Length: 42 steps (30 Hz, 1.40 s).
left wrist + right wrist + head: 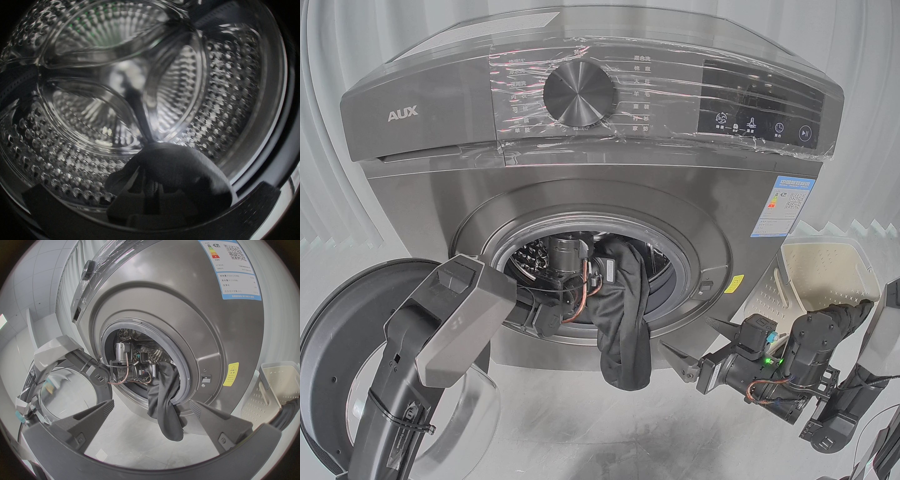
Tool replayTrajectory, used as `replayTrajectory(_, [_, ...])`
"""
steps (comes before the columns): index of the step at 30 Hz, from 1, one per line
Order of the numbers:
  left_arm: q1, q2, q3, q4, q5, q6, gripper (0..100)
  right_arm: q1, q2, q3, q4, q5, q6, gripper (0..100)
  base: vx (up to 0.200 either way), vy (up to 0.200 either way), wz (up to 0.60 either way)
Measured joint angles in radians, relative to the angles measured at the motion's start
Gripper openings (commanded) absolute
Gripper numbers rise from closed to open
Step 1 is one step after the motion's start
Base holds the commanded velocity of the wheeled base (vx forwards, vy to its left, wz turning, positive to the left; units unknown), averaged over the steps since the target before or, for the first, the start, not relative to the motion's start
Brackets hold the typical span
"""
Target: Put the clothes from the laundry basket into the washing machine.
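In the head view, the washing machine (425, 206) is seen with its door (337, 350) swung open to the left, and the left arm (456, 312) is extended into the opening. A black garment (622, 312) is draped over the opening's lower rim, partly inside and partly hanging down the front. The right gripper (697, 344) is held low before the machine, near the cream laundry basket (831, 275), its fingers parted with nothing between them. In the left wrist view, the left gripper (153, 190) is found inside the steel drum (225, 93), its fingers nearly closed, with a fold of the garment clamped between them. In the right wrist view, the garment is shown hanging from the rim beside the left arm's wrist.
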Motion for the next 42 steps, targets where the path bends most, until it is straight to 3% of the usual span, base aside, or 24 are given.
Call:
replayTrajectory(9, [0.064, 0.026, -0.122, 0.041, 0.036, -0.007, 0, 0.004, 0.001, 0.0, 0.0, -0.001, 0.002, 100, 0.0, 0.0, 0.0])
replayTrajectory(10, [0.065, 0.027, -0.127, 0.044, 0.036, -0.008, 100, 0.004, 0.001, 0.0, 0.0, -0.001, 0.002, 100, 0.0, 0.0, 0.0])
replayTrajectory(19, [0.069, 0.024, -0.072, 0.05, 0.036, -0.017, 100, 0.004, 0.001, 0.002, 0.0, 0.0, 0.002, 100, 0.0, 0.0, 0.0])
replayTrajectory(28, [0.06, -0.042, 0.153, 0.054, 0.024, -0.011, 100, 0.003, 0.001, 0.002, 0.0, 0.0, 0.002, 100, 0.0, 0.0, 0.0])
replayTrajectory(34, [0.032, -0.124, 0.304, 0.051, -0.008, -0.001, 100, 0.003, 0.001, 0.002, 0.0, 0.0, 0.002, 100, 0.0, 0.0, 0.0])
replayTrajectory(42, [-0.048, -0.198, 0.408, 0.041, -0.088, 0.005, 100, 0.004, 0.001, 0.006, 0.0, 0.0, 0.002, 100, 0.0, 0.0, 0.0])
